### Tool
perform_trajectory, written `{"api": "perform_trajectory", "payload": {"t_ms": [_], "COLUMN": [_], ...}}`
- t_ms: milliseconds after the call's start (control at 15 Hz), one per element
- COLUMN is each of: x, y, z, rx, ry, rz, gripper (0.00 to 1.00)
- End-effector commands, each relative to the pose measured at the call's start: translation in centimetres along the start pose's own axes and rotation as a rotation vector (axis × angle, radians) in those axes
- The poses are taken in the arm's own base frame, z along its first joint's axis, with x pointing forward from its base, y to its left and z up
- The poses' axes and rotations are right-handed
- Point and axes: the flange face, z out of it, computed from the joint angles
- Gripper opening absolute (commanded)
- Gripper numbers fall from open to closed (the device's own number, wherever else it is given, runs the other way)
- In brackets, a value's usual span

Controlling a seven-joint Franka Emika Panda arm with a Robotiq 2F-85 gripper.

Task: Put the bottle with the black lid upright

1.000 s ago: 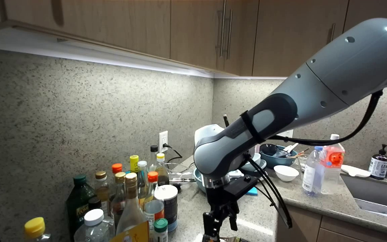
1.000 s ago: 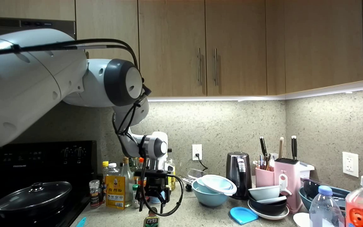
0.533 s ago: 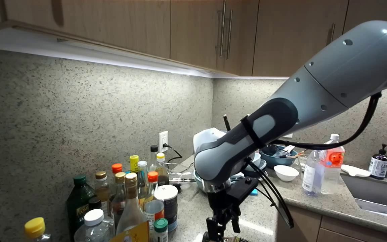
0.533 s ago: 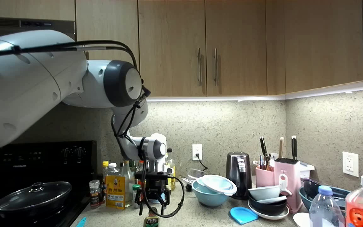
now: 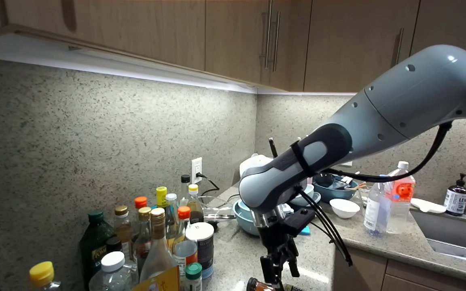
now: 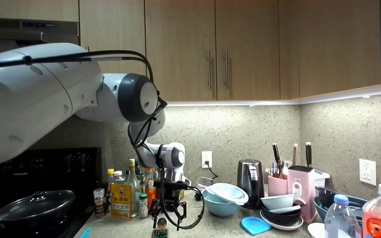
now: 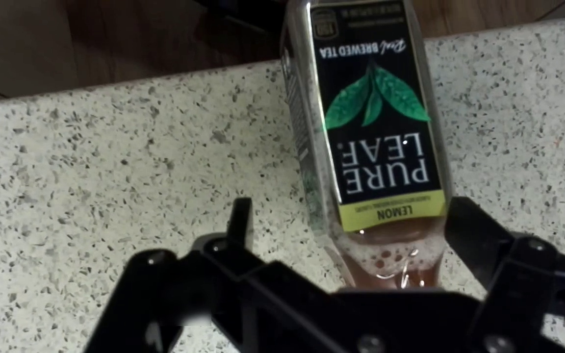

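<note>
Speckled tabletop (image 7: 165, 162): the tea bottle (image 7: 371, 152), brown with black lid (image 5: 252, 284) and label (image 7: 374, 108), lies on its side near the edge (image 7: 165, 82); the arm (image 5: 334, 139) slopes down above it, fingers (image 7: 475, 236) spread.

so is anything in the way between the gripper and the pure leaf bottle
Nothing visible stands between them. In the wrist view the open gripper has a finger on either side of the Pure Leaf bottle: one right by it, perhaps touching, the other apart, with counter showing in that gap.
</note>
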Motion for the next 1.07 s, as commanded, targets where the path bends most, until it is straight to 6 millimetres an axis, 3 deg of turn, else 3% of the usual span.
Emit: {"api": "perform_trajectory", "payload": {"t_ms": [0,333,800,867,933,1000], "x": [0.5,1.2,2.1,2.2,2.3,2.4], "y": [-1.7,-3.7,-3.2,-3.1,-3.1,-2.9], "z": [0.3,1.5,2.6,2.7,2.7,2.5], "rx": [-0.021,-0.018,0.011,0.017,0.020,0.023], "ry": [-0.020,-0.032,-0.063,-0.067,-0.071,-0.070], "rz": [-0.050,-0.099,-0.120,-0.120,-0.121,-0.120], "gripper": [1.00,1.00,1.00,0.75,0.74,0.67]}}
